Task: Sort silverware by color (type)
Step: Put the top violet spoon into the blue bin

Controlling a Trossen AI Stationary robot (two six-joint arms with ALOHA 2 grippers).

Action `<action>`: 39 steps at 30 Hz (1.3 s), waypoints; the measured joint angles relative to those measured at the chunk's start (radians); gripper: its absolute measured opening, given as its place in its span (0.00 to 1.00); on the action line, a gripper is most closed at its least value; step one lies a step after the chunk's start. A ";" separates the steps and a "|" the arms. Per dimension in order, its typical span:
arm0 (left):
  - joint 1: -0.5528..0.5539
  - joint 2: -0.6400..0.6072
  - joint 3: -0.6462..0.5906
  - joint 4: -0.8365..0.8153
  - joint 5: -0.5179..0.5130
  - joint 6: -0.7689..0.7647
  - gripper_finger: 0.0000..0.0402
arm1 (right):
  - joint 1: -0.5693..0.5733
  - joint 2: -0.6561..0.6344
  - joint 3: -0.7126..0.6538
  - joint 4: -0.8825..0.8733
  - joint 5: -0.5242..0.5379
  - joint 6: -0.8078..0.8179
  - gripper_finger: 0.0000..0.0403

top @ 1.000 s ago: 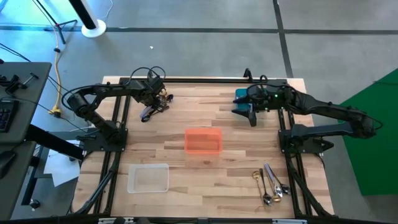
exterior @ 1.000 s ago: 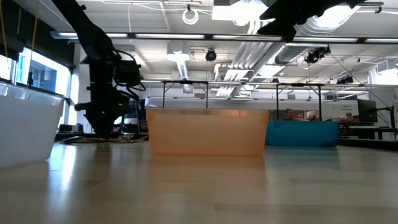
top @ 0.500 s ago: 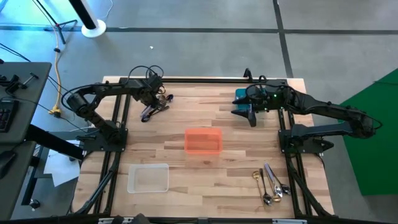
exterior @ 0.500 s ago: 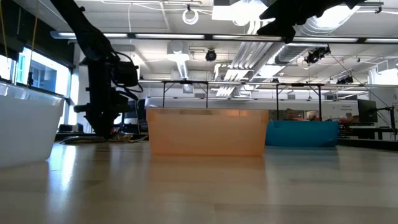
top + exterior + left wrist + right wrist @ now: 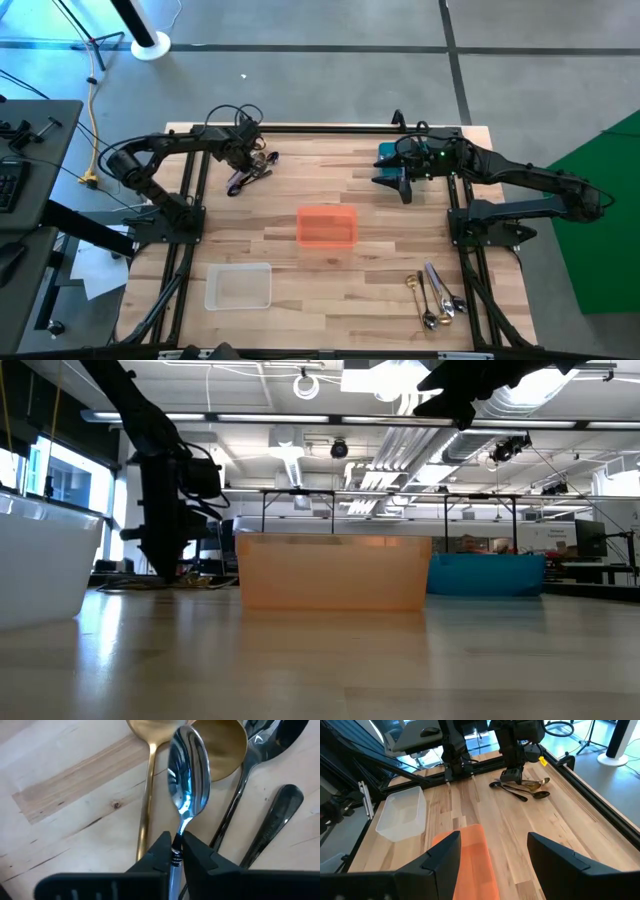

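We are seeing the left claw pinching a silver spoon near the desk far edge, right claw gaping over open desk.

Counter: pale wood planks, visible grain and knots, smooth, slight sheen. Silver spoon in my left jaws: polished metal, mirror-bright. Gold spoons beside it: brushed gold metal, softer shine. Black pieces: dark glossy metal. Orange bin: translucent plastic. Clear bin: frosted plastic. Blue bin: opaque plastic. My left gripper fingers: matt black plastic.
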 joint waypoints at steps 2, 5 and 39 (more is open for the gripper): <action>0.000 -0.012 0.001 -0.002 0.000 0.000 0.01 | 0.000 0.000 0.000 0.000 0.000 0.000 0.53; 0.000 -0.037 0.004 -0.024 0.008 0.000 0.00 | 0.000 0.000 0.000 0.000 0.000 -0.002 0.53; -0.309 -0.517 0.026 0.437 0.125 -0.047 0.00 | 0.000 0.000 0.000 0.000 -0.026 -0.030 0.53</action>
